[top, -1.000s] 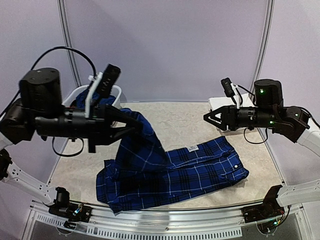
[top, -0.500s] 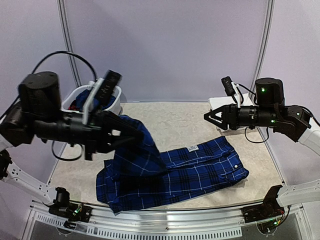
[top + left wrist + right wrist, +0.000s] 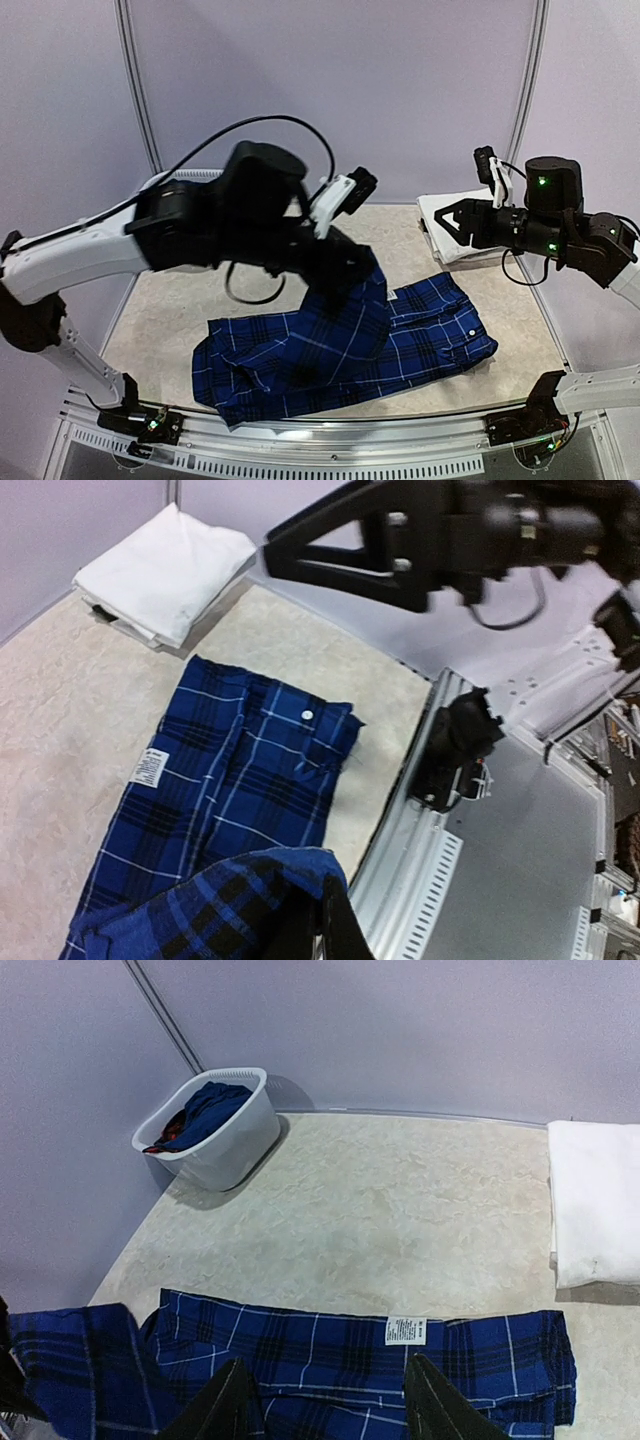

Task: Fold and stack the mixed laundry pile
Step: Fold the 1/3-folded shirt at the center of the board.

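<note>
Plaid navy shirt (image 3: pixel 430 330) lies nine-to-three o'clock, one flap pinched by the closed left gripper (image 3: pixel 322 920) above its centre; right gripper (image 3: pixel 443 224) hangs open, empty, toward two o'clock.

Overhead camera faces the table (image 3: pixel 180 300); both wrist cameras overlook the plaid garment (image 3: pixel 240 770).

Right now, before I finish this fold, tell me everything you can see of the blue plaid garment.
The blue plaid garment is soft woven cloth, dark blue with black bands and thin white lines. It carries a white label and a small white button. Most of it lies spread flat on the table; its left end is raised and doubled over the middle, pinched in the shut left gripper. The right gripper hangs open above it, not touching.
</note>
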